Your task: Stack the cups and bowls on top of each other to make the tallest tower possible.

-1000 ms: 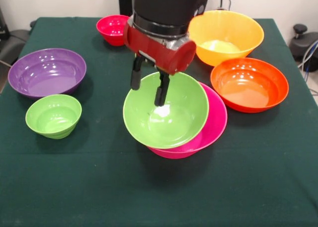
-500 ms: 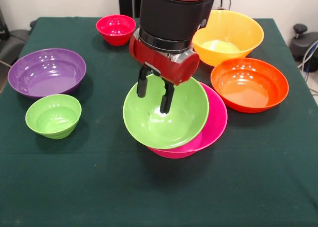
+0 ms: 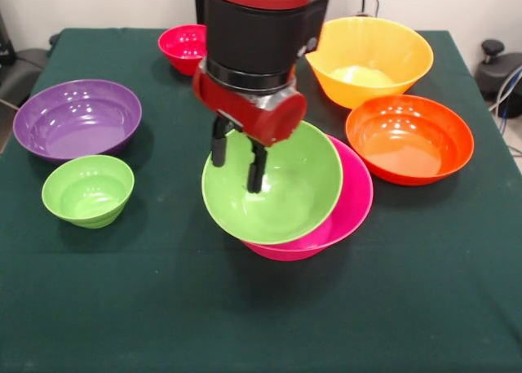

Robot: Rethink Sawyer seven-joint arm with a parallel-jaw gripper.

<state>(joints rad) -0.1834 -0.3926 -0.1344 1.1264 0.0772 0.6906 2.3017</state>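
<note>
Tool (image 3: 237, 162) has shifted sideways w/ fingers apart, holding nothing, above the green bowl (image 3: 281, 197). That bowl sits tilted in the pink bowl (image 3: 352, 202); next bowl likely wanted.

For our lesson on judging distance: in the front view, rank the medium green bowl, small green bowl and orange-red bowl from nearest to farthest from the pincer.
1. Medium green bowl: directly under the pincer.
2. Small green bowl: picture's left.
3. Orange-red bowl: picture's right.

pink bowl (image 3: 352, 202) mostly under green bowl (image 3: 285, 189)
</note>
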